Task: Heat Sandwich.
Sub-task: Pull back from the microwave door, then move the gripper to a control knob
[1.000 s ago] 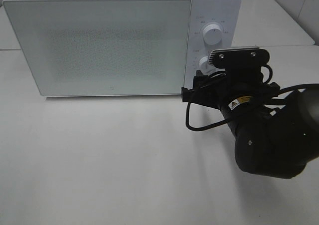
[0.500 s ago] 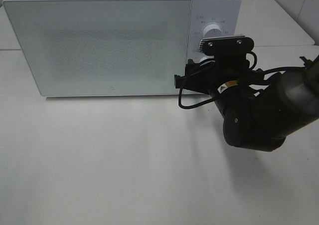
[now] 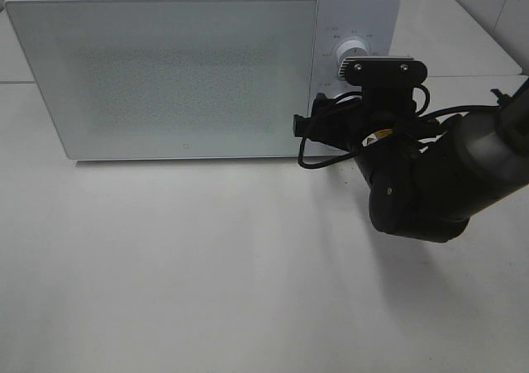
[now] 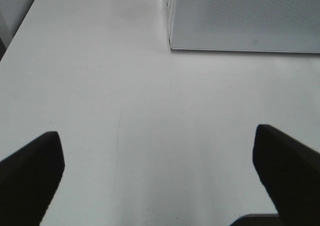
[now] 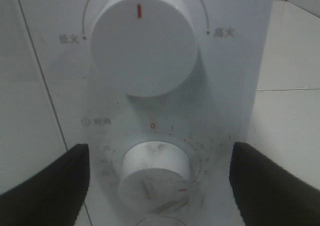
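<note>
2 grippers are at work, and we take them from the left. The left gripper (image 4: 157, 153) hangs with its jaws released and nothing between them. Only bare white table (image 4: 100, 85) lies under the gap, and a lower corner of the microwave (image 3: 355, 1) sits well ahead of the tips.

Next comes the closed door (image 3: 173, 75). We cannot see the sandwich in any view. We judge that it sits inside, behind that door, off to the left of the right jaws and out of their reach, but the frosted panel hides it.

The right gripper (image 5: 159, 147) faces the control panel (image 5: 240, 85), jaws spread wide and grasping nothing. The timer knob (image 5: 156, 178) lies straight ahead, centred in the gap, with 1 finger on each side and neither touching it. The power knob (image 5: 142, 38) sits above it, outside the gap.

The step looks to be setting the time. To do it well, we would:
- push straight in until the pads flank the knob's rim
- close evenly
- turn about the knob's own axis, without brushing the power knob
</note>
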Controlling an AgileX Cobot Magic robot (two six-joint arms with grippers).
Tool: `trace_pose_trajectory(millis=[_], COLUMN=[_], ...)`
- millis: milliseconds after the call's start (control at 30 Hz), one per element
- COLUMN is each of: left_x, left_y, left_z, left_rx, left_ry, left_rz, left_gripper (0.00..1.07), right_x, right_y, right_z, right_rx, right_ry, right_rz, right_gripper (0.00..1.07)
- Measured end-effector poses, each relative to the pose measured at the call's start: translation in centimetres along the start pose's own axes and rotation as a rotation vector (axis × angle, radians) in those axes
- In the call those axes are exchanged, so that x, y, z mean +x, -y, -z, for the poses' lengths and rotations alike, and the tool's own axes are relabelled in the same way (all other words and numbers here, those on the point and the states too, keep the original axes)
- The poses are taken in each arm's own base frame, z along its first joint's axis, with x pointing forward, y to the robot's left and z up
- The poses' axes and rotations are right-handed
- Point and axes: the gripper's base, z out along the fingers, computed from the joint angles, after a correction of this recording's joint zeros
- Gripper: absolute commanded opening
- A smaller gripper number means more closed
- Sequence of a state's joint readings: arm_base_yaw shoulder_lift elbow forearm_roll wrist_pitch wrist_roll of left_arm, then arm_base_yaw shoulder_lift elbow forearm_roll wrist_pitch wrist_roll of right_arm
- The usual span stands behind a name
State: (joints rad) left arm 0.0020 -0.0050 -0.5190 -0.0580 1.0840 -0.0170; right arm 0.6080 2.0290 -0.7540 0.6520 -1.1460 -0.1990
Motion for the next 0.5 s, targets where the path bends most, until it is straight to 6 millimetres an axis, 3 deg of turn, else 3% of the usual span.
trace_pose_trajectory(millis=[467, 500], left_x=[0.0, 0.0], left_y=[0.0, 0.0], left_z=[0.0, 0.0], left_rx=[0.0, 0.0], left_ry=[0.0, 0.0], left_rz=[0.0, 0.0], left_gripper=[0.98, 0.98], right_x=[0.77, 0.79], right_y=[0.03, 0.02], right_z=[-0.13, -0.13], right_rx=[0.002, 0.002], right_ry=[-0.023, -0.025], right_rz=[-0.01, -0.01], right_gripper=[0.68, 0.64])
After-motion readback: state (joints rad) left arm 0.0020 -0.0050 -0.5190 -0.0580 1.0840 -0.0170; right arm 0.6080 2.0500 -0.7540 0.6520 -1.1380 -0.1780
